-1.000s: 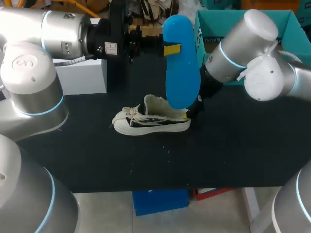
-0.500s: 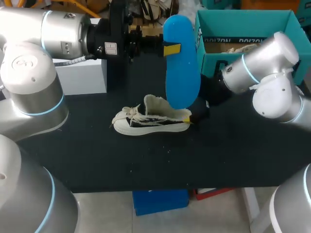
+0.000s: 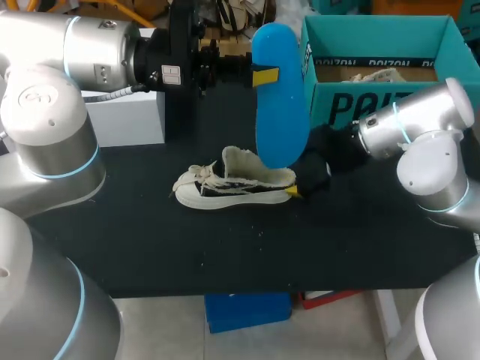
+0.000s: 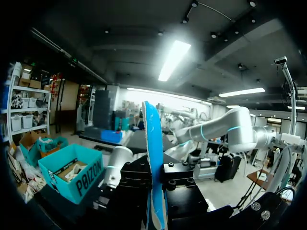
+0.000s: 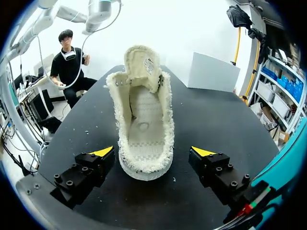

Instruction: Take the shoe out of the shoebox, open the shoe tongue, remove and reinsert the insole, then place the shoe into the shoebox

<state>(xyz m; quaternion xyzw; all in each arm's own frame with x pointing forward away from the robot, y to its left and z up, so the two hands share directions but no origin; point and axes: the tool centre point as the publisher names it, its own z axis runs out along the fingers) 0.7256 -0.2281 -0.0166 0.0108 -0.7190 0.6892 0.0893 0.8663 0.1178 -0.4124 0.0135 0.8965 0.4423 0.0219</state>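
Left gripper (image 4: 156, 184) pinches insole (image 3: 279, 97) upright over shoe (image 3: 232, 187); right gripper (image 5: 152, 153) spread at heel; shoebox (image 3: 382, 30) behind it.

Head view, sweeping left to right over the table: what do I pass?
white box → shoe → right gripper → shoebox. The insole, held up by the left gripper, overlaps the shoe's heel, so it is left out.

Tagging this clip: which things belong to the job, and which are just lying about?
Job: shoe; blue insole, held by left claw; teal shoebox; right claw, open around the shoe's heel.
Lying about: white box.
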